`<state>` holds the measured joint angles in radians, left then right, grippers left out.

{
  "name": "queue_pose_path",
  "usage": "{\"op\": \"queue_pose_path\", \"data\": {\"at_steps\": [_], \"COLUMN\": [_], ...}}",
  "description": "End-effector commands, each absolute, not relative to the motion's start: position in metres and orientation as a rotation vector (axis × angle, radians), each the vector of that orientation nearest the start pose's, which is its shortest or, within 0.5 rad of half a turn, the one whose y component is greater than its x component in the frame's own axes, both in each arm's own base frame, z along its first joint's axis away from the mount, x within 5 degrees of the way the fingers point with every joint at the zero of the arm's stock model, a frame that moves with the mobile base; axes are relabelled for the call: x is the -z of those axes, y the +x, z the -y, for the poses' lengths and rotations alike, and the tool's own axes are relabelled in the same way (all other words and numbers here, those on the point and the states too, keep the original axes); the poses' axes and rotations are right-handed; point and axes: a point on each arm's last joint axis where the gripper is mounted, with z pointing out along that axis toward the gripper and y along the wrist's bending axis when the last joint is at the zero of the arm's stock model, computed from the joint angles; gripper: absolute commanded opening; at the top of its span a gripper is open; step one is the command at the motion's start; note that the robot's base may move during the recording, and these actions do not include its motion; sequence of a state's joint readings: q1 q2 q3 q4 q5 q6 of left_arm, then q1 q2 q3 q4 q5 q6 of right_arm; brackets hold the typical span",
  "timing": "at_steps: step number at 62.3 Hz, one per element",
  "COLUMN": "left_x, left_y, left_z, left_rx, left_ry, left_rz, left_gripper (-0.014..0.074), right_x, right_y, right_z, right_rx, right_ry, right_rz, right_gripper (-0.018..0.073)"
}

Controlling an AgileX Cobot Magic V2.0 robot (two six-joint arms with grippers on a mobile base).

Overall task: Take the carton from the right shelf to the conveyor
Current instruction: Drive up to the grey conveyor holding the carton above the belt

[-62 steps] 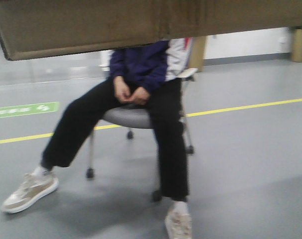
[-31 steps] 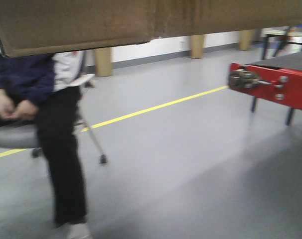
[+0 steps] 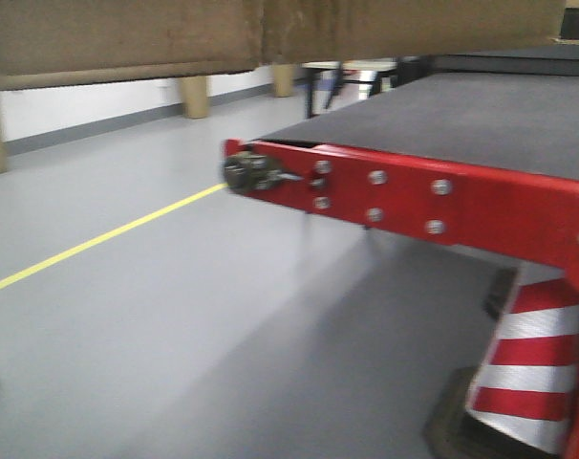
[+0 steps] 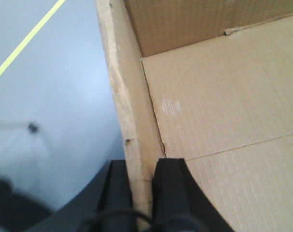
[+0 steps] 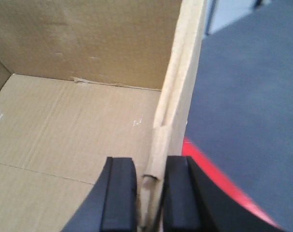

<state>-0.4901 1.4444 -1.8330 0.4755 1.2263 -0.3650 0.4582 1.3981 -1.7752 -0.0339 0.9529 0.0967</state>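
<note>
- The floor [image 3: 175, 335] is smooth, pale grey and slightly glossy.
- A thin yellow line [image 3: 98, 239] is painted on it, running diagonally from the left edge toward the conveyor.
- The conveyor [image 3: 442, 206] stands on the floor at the right. It has a red side rail with round bolt heads and a flat dark grey belt [image 3: 461, 115] on top.
- A red-and-white striped cone [image 3: 528, 363] on a dark base sits on the floor under the conveyor's near end.
- Tan pillars [image 3: 194, 96] rise from the floor along the far white wall.
- A blurred table with dark legs [image 3: 323, 86] stands further back.
</note>
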Motion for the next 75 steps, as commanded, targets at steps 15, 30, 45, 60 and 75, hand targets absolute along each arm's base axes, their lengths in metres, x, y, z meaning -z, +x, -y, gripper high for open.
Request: {"op": "queue_pose_path", "data": {"at_steps": [15, 30, 45, 60, 75], "left_x": [-0.4995, -0.4995, -0.4995, -0.4996, -0.4996], "left_y": [0.2627, 0.2627, 0.2627, 0.2628, 0.2628], "left_z": [0.0883, 0.0883, 0.0883, 0.0883, 0.0883], "left_rx": [-0.246, -0.246, -0.246, -0.245, -0.245], "left_ry": [0.109, 0.109, 0.109, 0.11, 0.11], "left_rz": [-2.112, -2.112, -2.112, -2.11, -2.11], "left_gripper": [-0.0016, -0.0016, -0.0016, -0.0016, -0.0016], "right_x": [-0.5061, -0.5061, -0.5061, -0.5061, -0.5061], "right_y": [0.2515, 0.2515, 0.2515, 0.2515, 0.2515], "right_z": [-0.1236, -0.1236, -0.1236, -0.1236, -0.1236], "right_rx": [-0.331, -0.331, -0.331, -0.331, -0.331], "right_ry": [-0.375, -0.375, -0.375, -0.375, -0.375], "right_rz": [-1.976, -1.976, -1.976, -1.976, -1.976], "right_gripper": [-0.006, -0.006, -0.006, -0.006, -0.006]}}
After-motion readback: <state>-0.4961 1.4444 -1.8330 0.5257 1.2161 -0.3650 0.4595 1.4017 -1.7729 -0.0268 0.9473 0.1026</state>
